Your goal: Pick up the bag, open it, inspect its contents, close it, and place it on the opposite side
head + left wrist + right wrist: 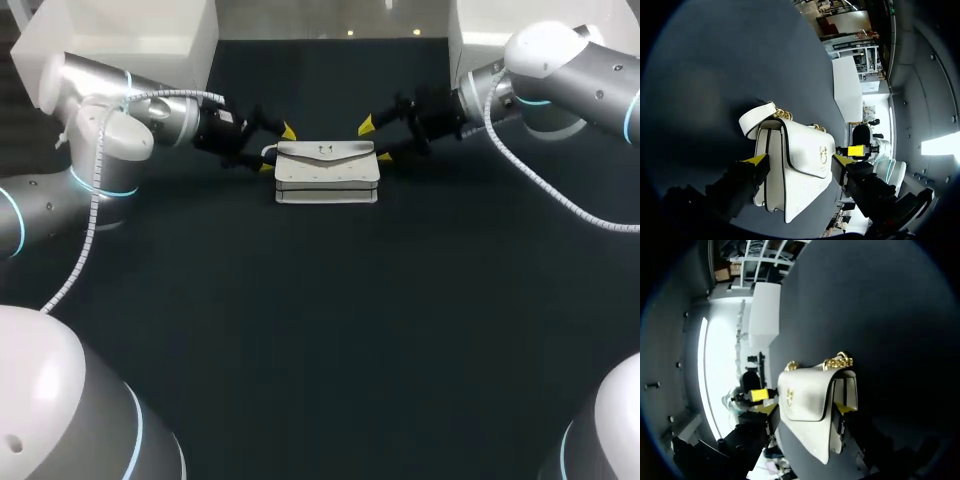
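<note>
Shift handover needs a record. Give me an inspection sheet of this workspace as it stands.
Surface: dark table, no marks seen.
Job's things: white bag at the far middle, flap closed, gold chain showing.
Clutter: nothing seen.
Grippers: left gripper open, fingers either side of the bag's left end; right gripper open, likewise at its right end.
Cables: white ribbed cable on the left arm; second ribbed cable on the right arm.
Surroundings: white boxes at the far corners.
</note>
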